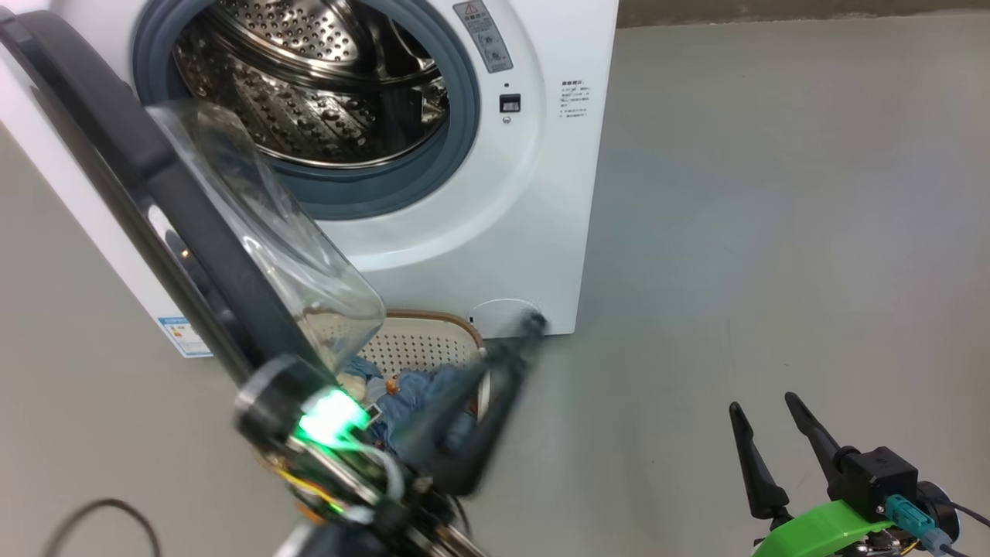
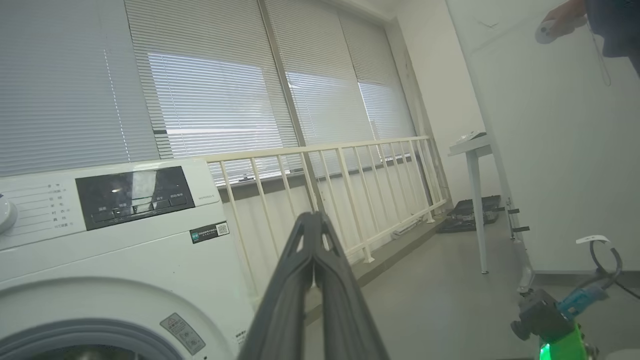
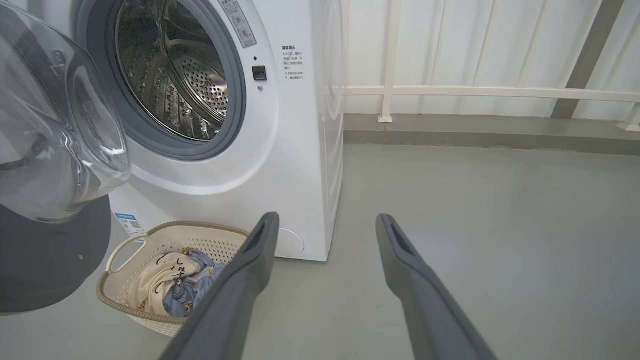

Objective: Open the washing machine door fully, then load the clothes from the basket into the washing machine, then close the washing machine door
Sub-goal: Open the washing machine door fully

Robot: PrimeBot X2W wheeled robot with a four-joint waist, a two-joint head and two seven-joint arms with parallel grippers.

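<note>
washing machine 1 | door 1 | basket 1 | clothes 2

Grey floor, white washing machine standing on it, basket just in front

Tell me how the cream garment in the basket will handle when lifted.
Probably floppy: the cream garment lies crumpled in folds inside the basket, so it should sag and trail. Likely light, since it looks like thin cloth. It overlaps the blue garment, so it may drag that along.
</note>
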